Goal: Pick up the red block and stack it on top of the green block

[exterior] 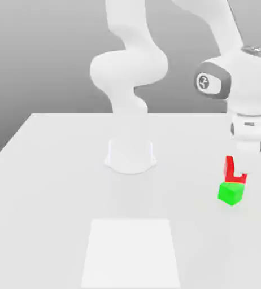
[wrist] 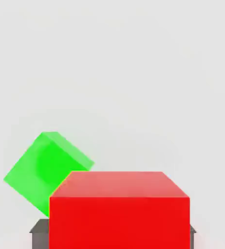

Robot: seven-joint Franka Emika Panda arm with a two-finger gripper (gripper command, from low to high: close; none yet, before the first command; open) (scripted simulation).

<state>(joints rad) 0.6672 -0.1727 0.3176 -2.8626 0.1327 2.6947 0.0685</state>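
Note:
My gripper (exterior: 238, 171) hangs from the white arm at the exterior view's right and is shut on the red block (exterior: 231, 168); white fingers cover part of the cube. The green block (exterior: 231, 193) rests on the white table directly in front of and below the red one in that view, turned at an angle. In the hand view the red block (wrist: 119, 209) sits close to the camera between two dark fingertips (wrist: 38, 227), and the green block (wrist: 41, 170) lies beside it, partly covered by it. Whether the red block is off the table I cannot tell.
The arm's round white base (exterior: 130, 155) stands at the middle of the table (exterior: 48, 169). A paler square patch (exterior: 131, 251) marks the tabletop near the front edge. The table's far edge runs behind the base.

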